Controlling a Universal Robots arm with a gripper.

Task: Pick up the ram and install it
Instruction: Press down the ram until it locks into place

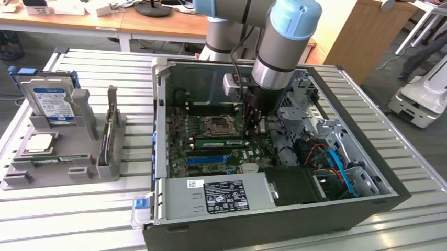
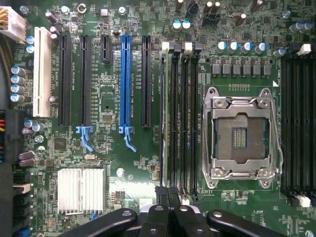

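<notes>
we have our fingers (image 2: 170,210) closed, gripping nothing — they press the ram (image 2: 170,123) just beneath into its slot.

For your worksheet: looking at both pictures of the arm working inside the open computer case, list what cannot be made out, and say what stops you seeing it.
- Exterior view: the gripper hangs in shadow, its tip lost against the motherboard.
- Wrist view: whether the ram is fully seated; only its top edge shows, and the gripper covers the near end of the slot.
- Exterior view: print on the power supply label, too small.
- Exterior view: the hard drive, its lower part hidden by the grey holder.
</notes>
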